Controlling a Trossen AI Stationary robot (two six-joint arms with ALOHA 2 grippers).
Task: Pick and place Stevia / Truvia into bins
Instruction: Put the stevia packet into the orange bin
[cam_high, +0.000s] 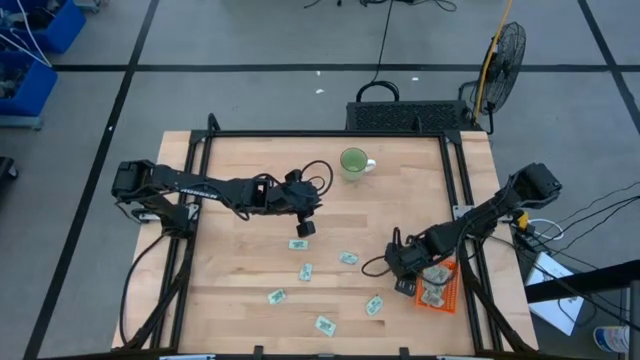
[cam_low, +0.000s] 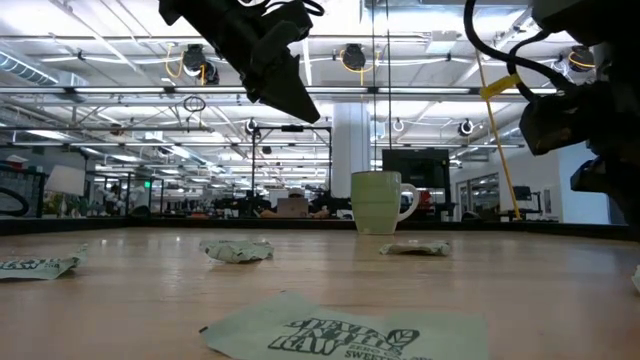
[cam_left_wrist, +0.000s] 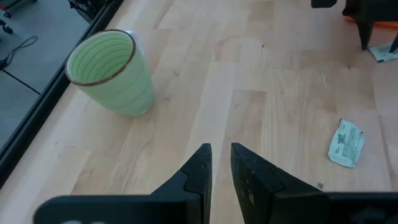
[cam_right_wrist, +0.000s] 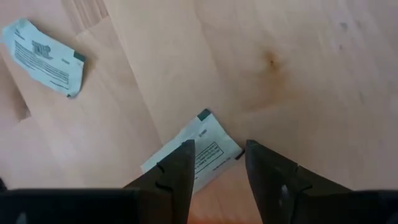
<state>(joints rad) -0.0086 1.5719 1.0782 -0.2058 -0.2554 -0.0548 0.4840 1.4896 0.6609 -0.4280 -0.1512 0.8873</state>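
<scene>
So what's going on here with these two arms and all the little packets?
Two robot arms are clearing sweetener packets off a wooden table into an orange tray near the right edge. A few packets already lie in the tray, and several more lie scattered over the table. The right gripper hangs open over a packet beside the tray, holding nothing. The left gripper hovers above the middle of the table, empty, its fingers nearly together, with a green mug ahead of it.
</scene>
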